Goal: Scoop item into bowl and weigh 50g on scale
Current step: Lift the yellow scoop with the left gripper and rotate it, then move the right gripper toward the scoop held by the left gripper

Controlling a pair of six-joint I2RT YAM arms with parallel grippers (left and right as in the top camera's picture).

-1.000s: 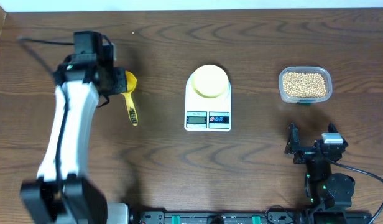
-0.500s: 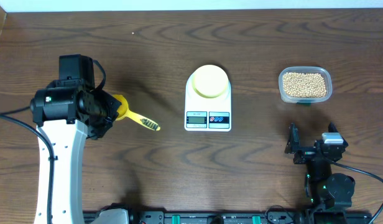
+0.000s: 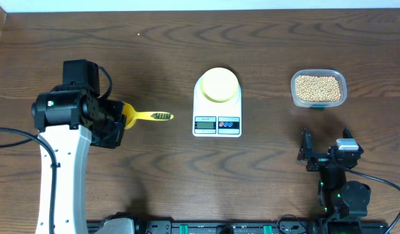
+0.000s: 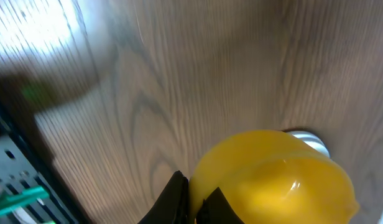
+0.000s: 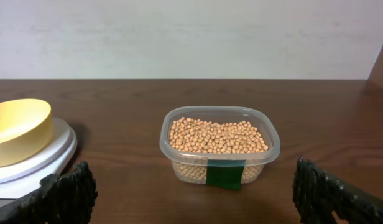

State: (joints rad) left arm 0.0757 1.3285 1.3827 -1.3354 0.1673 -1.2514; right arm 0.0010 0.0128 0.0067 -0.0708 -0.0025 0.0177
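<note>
- Beans (image 5: 217, 135), small and tan, fill a clear tub (image 5: 266, 158) at the far right of the wooden table (image 3: 187, 175); a green label sits on the tub's near wall.
- My left gripper (image 4: 193, 198) is pinched narrow on a bright yellow scoop (image 3: 145, 116), gripping it at the cup end, on the left side of the table.
- The scoop's long handle points right, toward the scale (image 3: 217, 125); its tip stops short of the scale's left edge and does not touch it.
- From my left wrist I see the rounded outside of the cup over the wood grain; it is held clear of the table.
- The scale lies flat in the middle of the table, with its display and red and blue buttons on the near side.
- The pale yellow bowl (image 3: 219, 84) sits upright on the scale's round platform, at its far end.
- My right gripper (image 5: 194, 196) is at the near right with its jaws spread wide, gripping nothing; it faces the tub, which lies farther off and well apart from both fingers.
</note>
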